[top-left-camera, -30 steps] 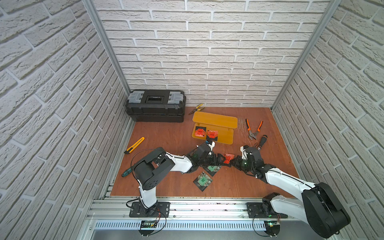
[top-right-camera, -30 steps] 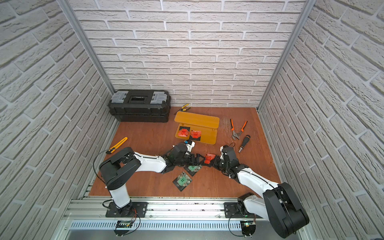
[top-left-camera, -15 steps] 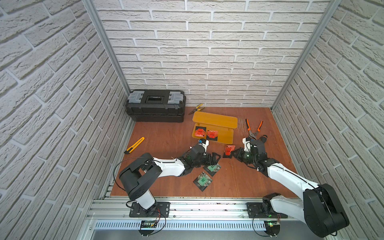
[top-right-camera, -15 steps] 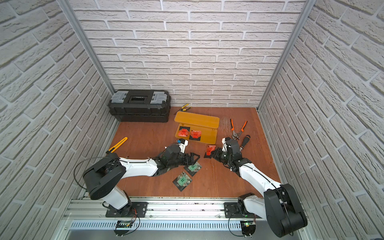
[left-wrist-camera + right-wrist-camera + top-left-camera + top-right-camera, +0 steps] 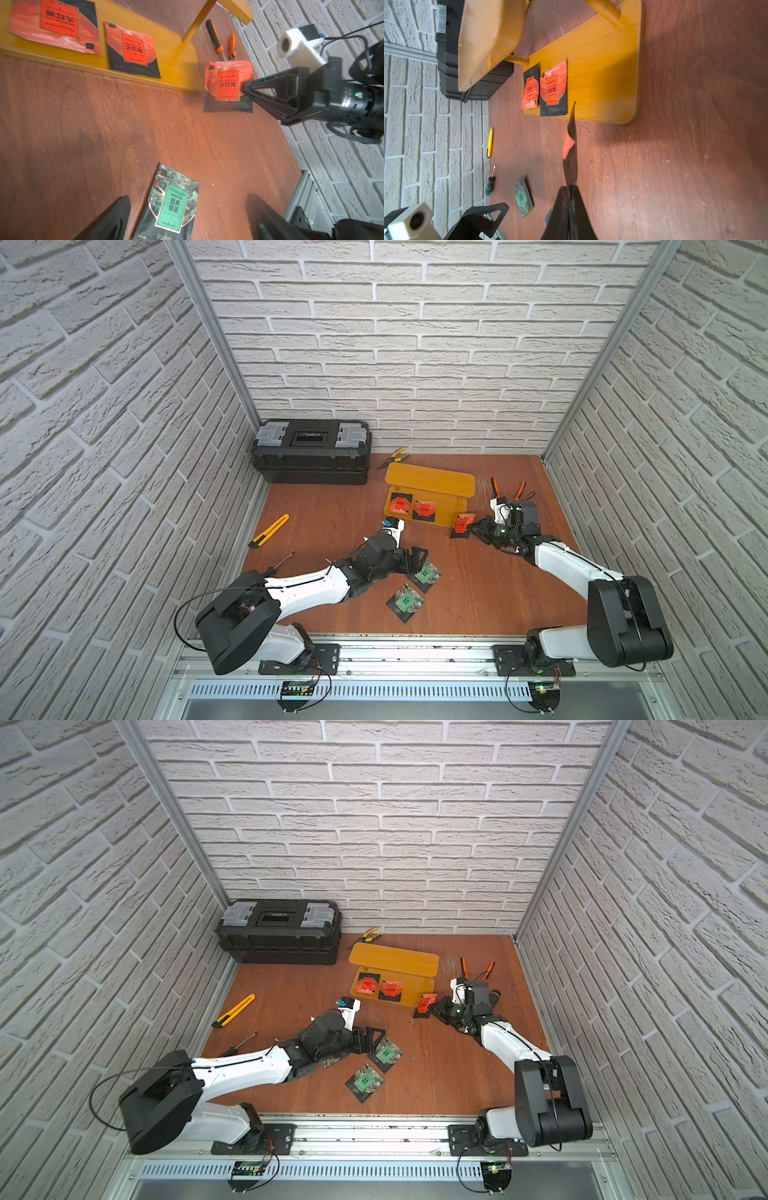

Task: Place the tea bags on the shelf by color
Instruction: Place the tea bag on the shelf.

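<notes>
The right gripper [image 5: 245, 88] is clamped on the edge of a red tea bag [image 5: 227, 85] and holds it upright just beside the end of the shelf [image 5: 432, 482] nearer to that arm, probably so it can join the two red tea bags [image 5: 400, 504] [image 5: 424, 509] lying on the lower plate. The left gripper [image 5: 417, 561] stands wide open above a green tea bag [image 5: 172, 205] on the table, I think to pick it for the bare upper plate. I count three red bags, a second green tea bag [image 5: 406, 600] in plain sight, and what seems a third green one [image 5: 331, 1063] half hidden under the left arm.

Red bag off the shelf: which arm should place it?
Right. The right hand is shut on the red bag, beside the shelf's lower plate, where two red bags lie. The left hand is open over a green bag, farther off.
</notes>
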Robot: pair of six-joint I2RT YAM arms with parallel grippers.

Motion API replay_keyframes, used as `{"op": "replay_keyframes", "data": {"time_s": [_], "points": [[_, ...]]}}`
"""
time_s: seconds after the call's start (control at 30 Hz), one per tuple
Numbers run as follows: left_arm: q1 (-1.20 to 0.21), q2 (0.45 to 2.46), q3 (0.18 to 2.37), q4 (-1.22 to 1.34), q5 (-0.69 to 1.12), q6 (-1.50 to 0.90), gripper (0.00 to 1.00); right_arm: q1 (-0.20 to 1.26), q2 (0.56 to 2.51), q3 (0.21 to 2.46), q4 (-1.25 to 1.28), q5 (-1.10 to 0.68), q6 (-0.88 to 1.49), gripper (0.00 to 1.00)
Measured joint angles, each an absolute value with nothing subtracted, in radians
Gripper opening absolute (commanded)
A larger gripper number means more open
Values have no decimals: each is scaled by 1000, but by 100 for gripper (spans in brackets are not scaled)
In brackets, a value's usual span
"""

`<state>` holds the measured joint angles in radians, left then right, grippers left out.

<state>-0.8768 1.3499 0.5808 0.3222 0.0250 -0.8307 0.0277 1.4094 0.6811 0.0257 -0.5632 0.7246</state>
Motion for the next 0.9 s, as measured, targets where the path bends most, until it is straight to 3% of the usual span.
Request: {"op": "replay_keyframes", "data": {"time_s": [0.9], "points": [[-864, 1250, 531, 238, -19, -804, 94, -29, 1830, 1026, -63, -678, 622, 5]]}}
